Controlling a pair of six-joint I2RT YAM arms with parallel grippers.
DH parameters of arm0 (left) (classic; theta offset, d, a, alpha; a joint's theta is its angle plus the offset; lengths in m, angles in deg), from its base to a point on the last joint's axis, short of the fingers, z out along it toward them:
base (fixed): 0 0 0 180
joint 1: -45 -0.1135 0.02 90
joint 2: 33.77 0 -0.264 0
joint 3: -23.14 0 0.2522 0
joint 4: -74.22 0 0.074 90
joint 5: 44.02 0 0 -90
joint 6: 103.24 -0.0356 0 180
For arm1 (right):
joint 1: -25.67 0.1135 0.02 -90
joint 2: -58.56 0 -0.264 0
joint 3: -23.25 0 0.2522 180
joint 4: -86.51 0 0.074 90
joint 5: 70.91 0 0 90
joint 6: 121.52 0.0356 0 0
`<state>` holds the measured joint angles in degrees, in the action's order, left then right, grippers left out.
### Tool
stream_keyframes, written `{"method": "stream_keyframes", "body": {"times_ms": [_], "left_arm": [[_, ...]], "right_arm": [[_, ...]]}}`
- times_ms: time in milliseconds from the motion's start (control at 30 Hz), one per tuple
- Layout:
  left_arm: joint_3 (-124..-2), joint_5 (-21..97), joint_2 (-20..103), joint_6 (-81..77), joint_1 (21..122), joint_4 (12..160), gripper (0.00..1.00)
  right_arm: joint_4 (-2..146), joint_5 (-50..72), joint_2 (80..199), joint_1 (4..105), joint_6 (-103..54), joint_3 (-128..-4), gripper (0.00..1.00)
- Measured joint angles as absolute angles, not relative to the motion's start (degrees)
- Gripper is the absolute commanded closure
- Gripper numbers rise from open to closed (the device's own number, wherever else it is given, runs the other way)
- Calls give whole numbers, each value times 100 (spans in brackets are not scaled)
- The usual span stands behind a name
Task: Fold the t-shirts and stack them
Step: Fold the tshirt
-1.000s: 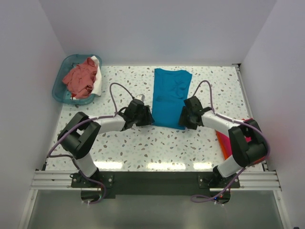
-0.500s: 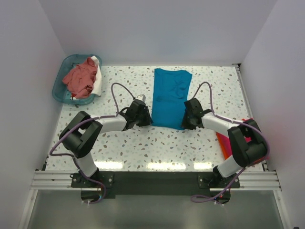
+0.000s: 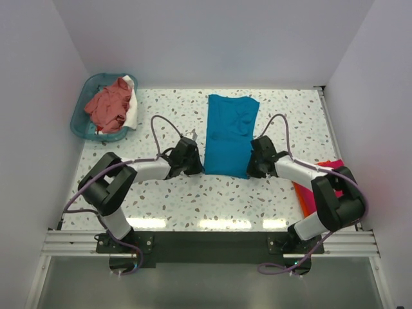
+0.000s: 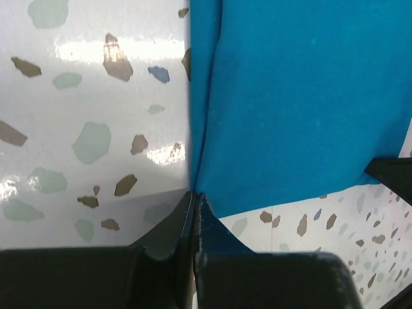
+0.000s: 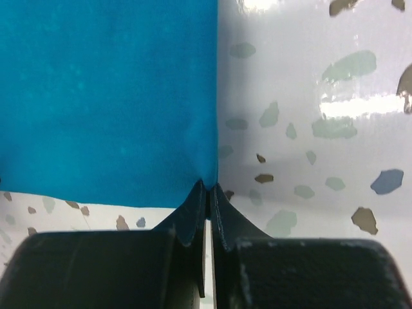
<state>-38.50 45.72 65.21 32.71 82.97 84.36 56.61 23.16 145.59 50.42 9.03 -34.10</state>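
Observation:
A teal-blue t-shirt lies folded into a long strip in the middle of the speckled table. My left gripper is shut on its near left corner, and the left wrist view shows the cloth pinched between the closed fingers. My right gripper is shut on the near right corner, with the blue cloth caught at the fingertips. Folded magenta and orange t-shirts lie at the right edge, partly hidden by the right arm. A salmon-pink t-shirt and a white one lie crumpled in the basket.
A translucent teal basket stands at the far left corner of the table. White walls close in the table on the left, back and right. Both arms reach inward from their bases at the near edge.
Both grippers have closed on the near corners of the teal shirt and drawn slightly toward the near edge. The cloth near the collar has wrinkled a little.

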Motion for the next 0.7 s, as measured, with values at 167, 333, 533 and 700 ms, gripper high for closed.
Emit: {"method": "stream_keyframes", "body": {"times_ms": [167,333,533,700], "left_arm": [[-3461,4452,6073,3326,8378,8451,100],[-2790,4426,5212,3403,8719,8488,100],[-2104,4686,3579,3621,9676,9278,100],[-1918,4977,2195,3844,9956,10150,100]], "right_arm": [[5608,2183,14045,5103,879,-3015,100],[5346,2098,13061,5453,873,-2490,100],[4570,2185,11726,6618,1137,-2178,100],[3892,2364,10832,7114,1358,-2258,100]]}}
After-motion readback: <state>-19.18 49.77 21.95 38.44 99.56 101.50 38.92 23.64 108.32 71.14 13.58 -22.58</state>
